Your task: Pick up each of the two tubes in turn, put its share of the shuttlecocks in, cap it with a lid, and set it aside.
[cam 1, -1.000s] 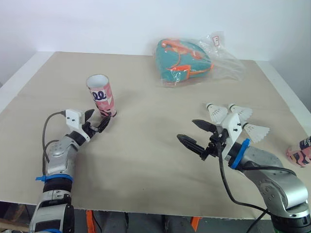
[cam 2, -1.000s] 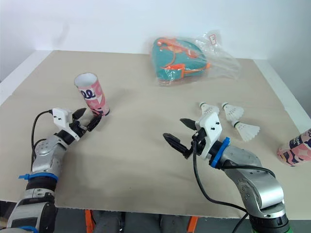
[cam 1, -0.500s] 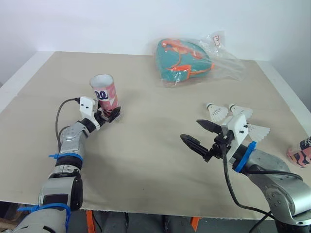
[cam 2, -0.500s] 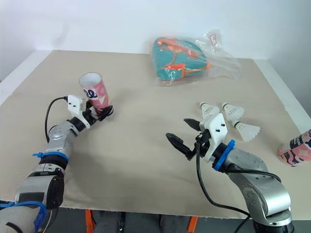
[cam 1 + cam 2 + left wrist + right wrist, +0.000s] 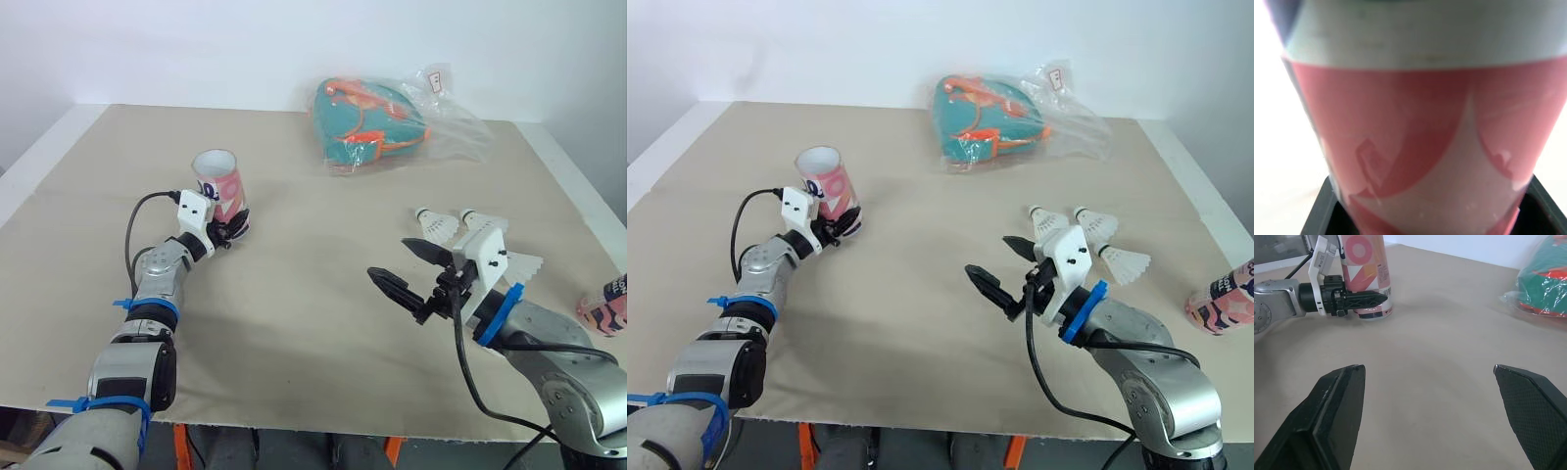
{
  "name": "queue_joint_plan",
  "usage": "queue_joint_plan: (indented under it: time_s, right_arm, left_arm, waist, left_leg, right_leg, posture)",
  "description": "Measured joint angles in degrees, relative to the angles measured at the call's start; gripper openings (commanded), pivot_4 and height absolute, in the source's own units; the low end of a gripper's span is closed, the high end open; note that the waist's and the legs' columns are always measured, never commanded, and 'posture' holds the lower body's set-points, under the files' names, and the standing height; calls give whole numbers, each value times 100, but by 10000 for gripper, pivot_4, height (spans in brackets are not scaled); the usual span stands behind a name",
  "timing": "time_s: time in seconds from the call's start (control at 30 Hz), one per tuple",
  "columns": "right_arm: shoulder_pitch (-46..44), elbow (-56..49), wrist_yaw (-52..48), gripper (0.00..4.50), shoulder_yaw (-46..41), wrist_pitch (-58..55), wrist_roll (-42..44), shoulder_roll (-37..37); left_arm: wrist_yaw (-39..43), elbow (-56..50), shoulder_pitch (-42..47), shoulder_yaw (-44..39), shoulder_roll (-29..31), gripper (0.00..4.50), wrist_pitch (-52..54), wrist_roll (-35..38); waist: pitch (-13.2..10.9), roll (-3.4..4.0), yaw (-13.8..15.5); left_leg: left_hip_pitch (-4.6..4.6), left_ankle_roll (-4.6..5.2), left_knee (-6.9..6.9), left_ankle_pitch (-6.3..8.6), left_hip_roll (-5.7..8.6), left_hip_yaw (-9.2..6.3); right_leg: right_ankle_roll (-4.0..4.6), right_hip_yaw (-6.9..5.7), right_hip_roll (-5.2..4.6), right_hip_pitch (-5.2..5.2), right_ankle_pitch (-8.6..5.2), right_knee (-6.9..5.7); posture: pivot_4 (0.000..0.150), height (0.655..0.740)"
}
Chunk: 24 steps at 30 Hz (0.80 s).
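Left wrist view: left gripper [image 5: 235, 228] pinches the pink tube [image 5: 221, 181] at its base between both fingers [image 5: 1316, 221], while right gripper [image 5: 390, 261] hangs wide open, empty.

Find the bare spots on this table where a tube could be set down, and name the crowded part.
The middle of the table is bare, between the tube in the left hand, the bag and the open right hand; so is the far left corner. Crowded: the right side, with shuttlecocks and a second tube.
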State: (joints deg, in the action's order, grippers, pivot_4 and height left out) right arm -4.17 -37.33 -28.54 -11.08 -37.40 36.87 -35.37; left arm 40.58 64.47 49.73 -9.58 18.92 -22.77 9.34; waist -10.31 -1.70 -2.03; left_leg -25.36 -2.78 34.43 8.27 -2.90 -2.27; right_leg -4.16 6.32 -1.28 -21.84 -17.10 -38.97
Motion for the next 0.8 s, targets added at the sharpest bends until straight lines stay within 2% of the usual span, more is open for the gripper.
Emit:
queue_joint_plan:
  time_s: [0.37, 0.5, 0.63, 0.7, 0.8]
  right_arm:
    - [66, 7, 89, 45000, -309, -18, 4, -53]
    - [83, 7, 115, 45000, -308, -22, 3, -53]
    - [79, 17, 114, 45000, -307, -25, 6, -56]
    - [73, 25, 110, 45000, -307, -25, 7, -58]
    - [44, 52, 97, 45000, -307, -31, 7, -83]
  left_arm:
    - [1047, -122, 15, 112, 5, 22001, -160, -9]
    - [1485, -421, 50, 59, -16, 22001, 278, 266]
    - [2590, -1395, -48, 168, -41, 22001, 1337, 776]
    - [2834, -1651, -88, 233, -34, 22001, 1692, 908]
    - [3641, -2727, -316, 568, 256, 22001, 3581, 1423]
  waist:
    - [0, 0, 1]
    - [0, 0, -8]
    - [0, 0, -36]
    - [0, 1, -40]
    - [-1, 1, -73]
  left_leg:
    - [-1, -1, -1, -1, 1, -1]
    - [-1, -1, 0, -1, 1, -2]
    - [-3, -1, -1, -1, 1, -5]
    - [-3, -1, -1, -1, 1, -6]
    - [-3, -1, -1, -1, 0, -13]
  right_leg:
    - [0, -1, 0, 0, 0, 0]
    - [0, -1, 0, 0, 0, -1]
    - [0, -2, 0, 0, -1, -2]
    - [1, -3, 0, 0, -1, -2]
    - [4, -6, 1, -1, -3, -6]
  posture:
    - [1500, 7400]
    - [1500, 7400]
    - [1500, 7400]
    - [1500, 7400]
    - [1500, 7400]
